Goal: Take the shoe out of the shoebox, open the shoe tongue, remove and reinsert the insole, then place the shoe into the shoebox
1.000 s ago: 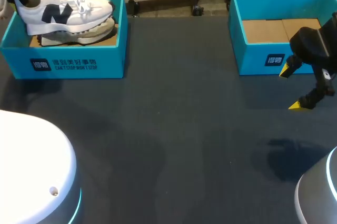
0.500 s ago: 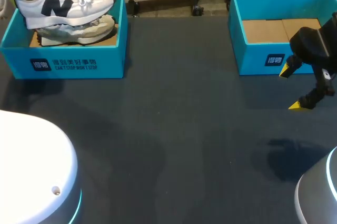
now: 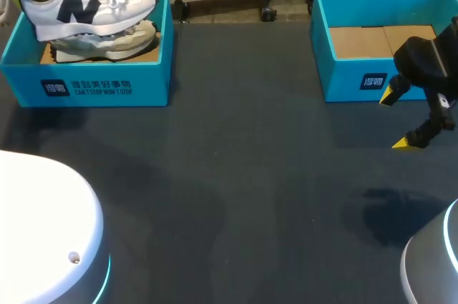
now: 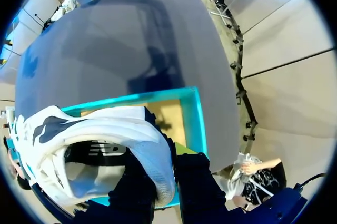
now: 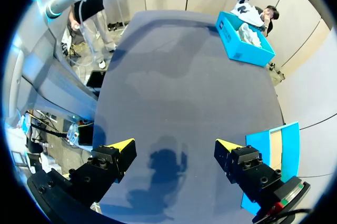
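Dark grey cloth-topped table [image 3: 236, 197]: work surface, with both boxes set along its far side.

Black right gripper with yellow tips [image 3: 396, 119]: hangs high over the table, just in front of the right-hand box. Its fingers are spread wide with nothing between them. Judged to be parked there so it is ready to work the tongue once the shoe reaches the middle.

Open turquoise cardboard shoebox with a brown card floor [image 3: 351, 79]: far right, well apart from its twin (the gap between them looks like the intended working space).

Matching turquoise cardboard shoebox with black print on its front wall [image 3: 93, 86]: far left. A beige and grey sneaker [image 3: 118, 41] lies on its floor.

White lace-up sneaker with a navy letter on its side [image 3: 86, 5]: the task's thing. It is held above the far-left box, sole directly over the beige and grey sneaker and toe toward the table's middle. Whether the two shoes touch cannot be told. The first step, taking it out, is judged unfinished.

Left gripper [image 4: 160, 168]: clamped on the white sneaker's heel collar, with one black finger [image 4: 138, 192] inside the opening and the other behind the heel. Judged a sensible hold, since the heel is stiff and the laces and tongue stay free.
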You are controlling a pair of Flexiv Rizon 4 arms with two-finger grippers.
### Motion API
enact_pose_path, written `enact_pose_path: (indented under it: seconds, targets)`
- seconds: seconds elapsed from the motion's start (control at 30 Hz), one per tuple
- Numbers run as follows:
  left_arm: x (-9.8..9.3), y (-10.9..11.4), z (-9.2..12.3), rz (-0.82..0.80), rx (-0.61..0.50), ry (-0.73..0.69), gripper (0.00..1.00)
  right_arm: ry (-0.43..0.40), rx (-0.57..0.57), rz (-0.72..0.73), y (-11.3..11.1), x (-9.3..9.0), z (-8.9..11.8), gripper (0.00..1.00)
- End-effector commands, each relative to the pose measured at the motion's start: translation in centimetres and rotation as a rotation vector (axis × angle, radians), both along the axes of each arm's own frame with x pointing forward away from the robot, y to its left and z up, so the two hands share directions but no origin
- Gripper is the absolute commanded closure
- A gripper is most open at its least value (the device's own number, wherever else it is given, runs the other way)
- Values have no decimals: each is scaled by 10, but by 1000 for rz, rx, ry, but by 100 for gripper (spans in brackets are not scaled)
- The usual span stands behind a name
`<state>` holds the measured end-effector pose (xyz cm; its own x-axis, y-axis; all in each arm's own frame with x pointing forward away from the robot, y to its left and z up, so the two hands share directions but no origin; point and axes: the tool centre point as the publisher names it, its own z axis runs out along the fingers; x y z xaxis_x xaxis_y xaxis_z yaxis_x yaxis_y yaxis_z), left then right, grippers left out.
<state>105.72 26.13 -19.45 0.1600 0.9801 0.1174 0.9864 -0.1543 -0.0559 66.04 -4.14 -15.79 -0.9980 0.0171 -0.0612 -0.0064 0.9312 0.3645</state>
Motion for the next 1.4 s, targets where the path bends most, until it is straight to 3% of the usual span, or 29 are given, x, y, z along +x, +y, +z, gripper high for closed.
enact_pose_path:
  seconds: [0.03,0.6,1.4]
  targets:
    - [-35,-13,6,15,3,-50,100,5,-3,1,1,3,0,0]
    - [-111,-78,17,111,34,-32,100,5,-3,1,1,3,0,0]
    - [-226,-189,-1,106,130,-58,100,5,-3,1,1,3,0,0]
